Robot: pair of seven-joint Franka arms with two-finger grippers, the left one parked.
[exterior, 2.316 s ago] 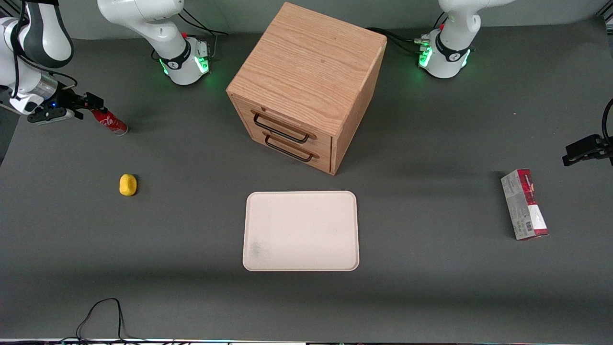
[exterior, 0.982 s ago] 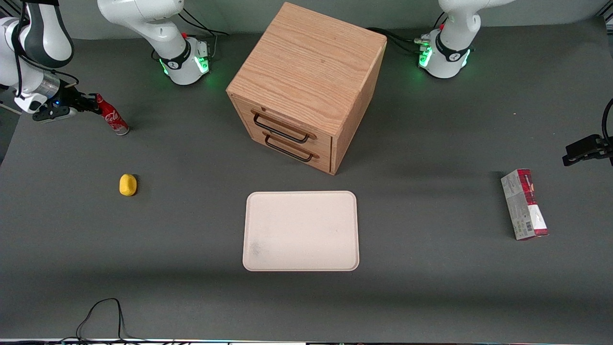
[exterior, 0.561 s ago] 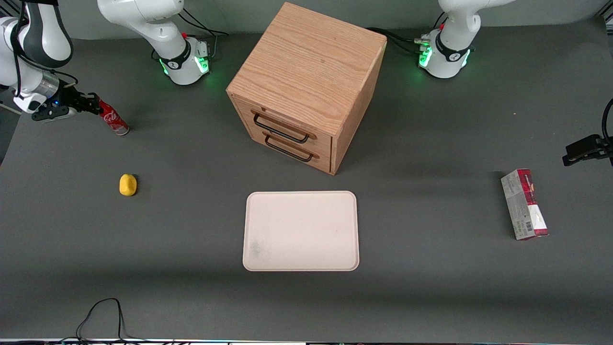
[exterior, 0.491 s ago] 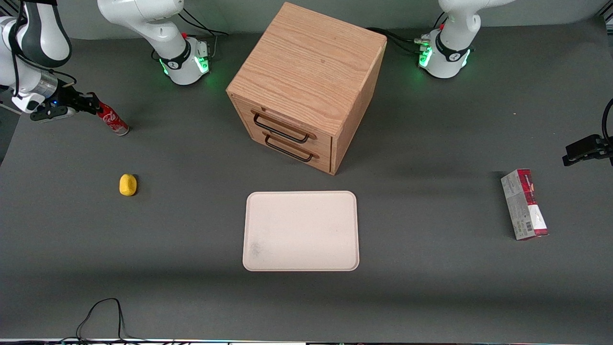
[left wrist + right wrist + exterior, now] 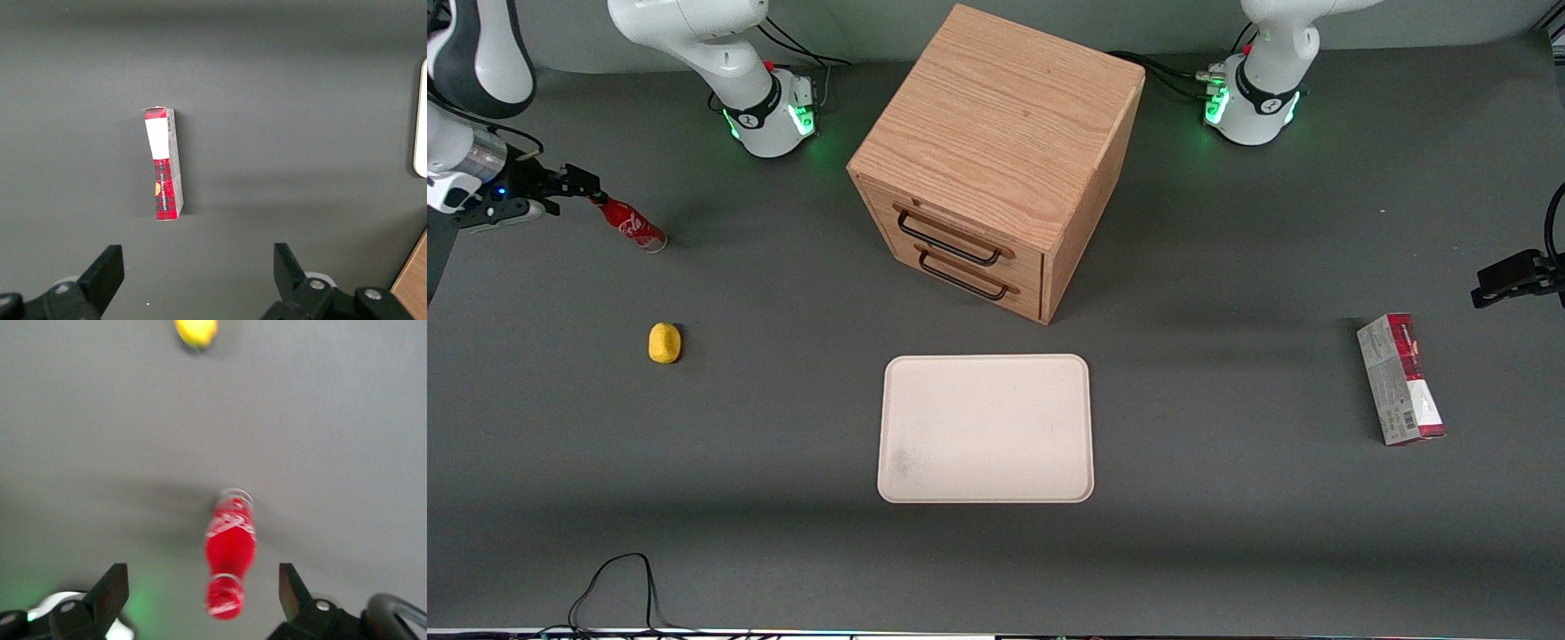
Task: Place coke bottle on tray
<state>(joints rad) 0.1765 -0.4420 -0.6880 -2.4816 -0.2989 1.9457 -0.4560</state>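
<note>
One gripper (image 5: 576, 181), mine: at the working arm's end of the table (image 5: 1227, 551), well above the surface, fingers spread wide and holding nothing. In the right wrist view the fingertips stand either side of the bottle's cap with clear gaps, so I judge this the open gripper backing up and away from the bottle.

One coke bottle (image 5: 631, 224): on the table just beside my gripper, cap end toward it, standing upright. It is not on the tray.

One tray (image 5: 985, 428): cream, flat, bare, mid-table in front of the cabinet's drawers, well apart from the bottle.

One wooden cabinet (image 5: 996, 133): two drawers, both shut.

One yellow lump (image 5: 664, 342): nearer the front camera than the bottle.

One red-and-grey carton (image 5: 1400, 378): lying toward the parked arm's end.

Surface: dark grey matte covering, a black cable (image 5: 618, 578) looping at its near edge.
</note>
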